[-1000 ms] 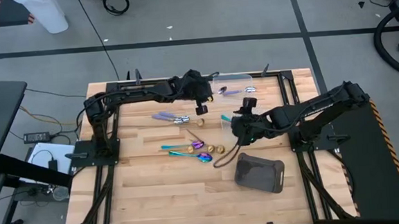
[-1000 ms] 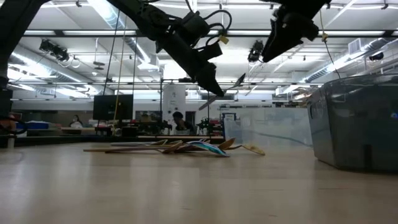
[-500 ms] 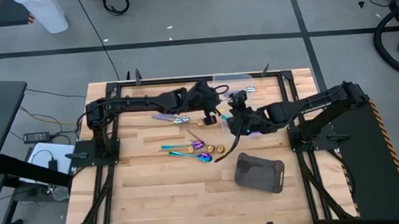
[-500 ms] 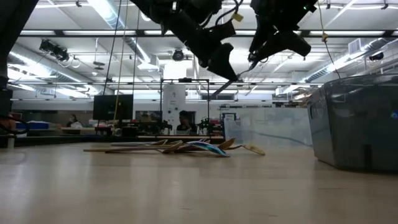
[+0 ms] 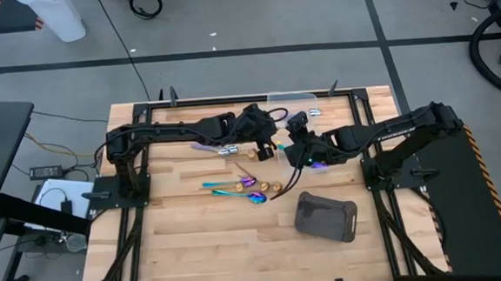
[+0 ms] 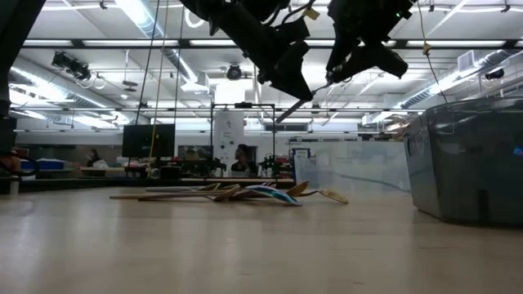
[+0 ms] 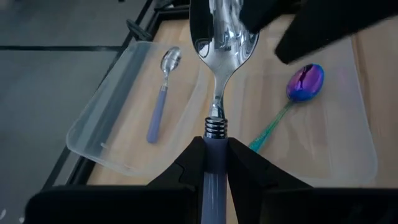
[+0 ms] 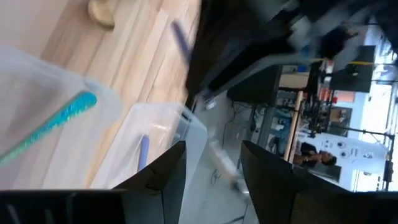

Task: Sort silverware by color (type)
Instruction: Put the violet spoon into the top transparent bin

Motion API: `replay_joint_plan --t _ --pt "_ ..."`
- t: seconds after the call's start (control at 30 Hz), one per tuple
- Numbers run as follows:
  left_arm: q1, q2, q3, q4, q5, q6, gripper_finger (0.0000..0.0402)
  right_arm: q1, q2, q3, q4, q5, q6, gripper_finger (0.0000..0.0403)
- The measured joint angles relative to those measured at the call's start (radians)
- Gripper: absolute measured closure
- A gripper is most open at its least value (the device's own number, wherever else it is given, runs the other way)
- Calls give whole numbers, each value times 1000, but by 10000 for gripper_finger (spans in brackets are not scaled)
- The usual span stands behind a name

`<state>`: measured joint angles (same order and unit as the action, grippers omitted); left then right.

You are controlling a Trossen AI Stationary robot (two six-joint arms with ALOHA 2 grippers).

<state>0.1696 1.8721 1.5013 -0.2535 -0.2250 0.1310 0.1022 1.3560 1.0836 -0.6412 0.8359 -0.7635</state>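
Clamped by its lilac handle in the left gripper point(image 7: 214, 163), bowl outward, a silver spoon point(image 7: 219, 37) held above the clear plastic tubs point(image 7: 102, 127), apparently for handover to the open, empty right gripper point(image 8: 211, 158) alongside.

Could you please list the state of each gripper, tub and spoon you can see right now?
left gripper: shut on lilac-handled spoon, held above the tubs.
right gripper: open, empty, close to that spoon.
first clear tub: holds one lilac spoon.
second clear tub: holds one iridescent spoon.
remaining silverware: lying loose on table.
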Motion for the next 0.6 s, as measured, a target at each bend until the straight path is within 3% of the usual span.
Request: replay_joint_plan --t 0.3,0.6 --pt "-18 -17 0 -52 2 -15 344 -36 1 -1 3 -29 -69 262" --pt "-38 -17 0 -38 -7 -1 344 -55 1 -3 -8 -81 -92 345"
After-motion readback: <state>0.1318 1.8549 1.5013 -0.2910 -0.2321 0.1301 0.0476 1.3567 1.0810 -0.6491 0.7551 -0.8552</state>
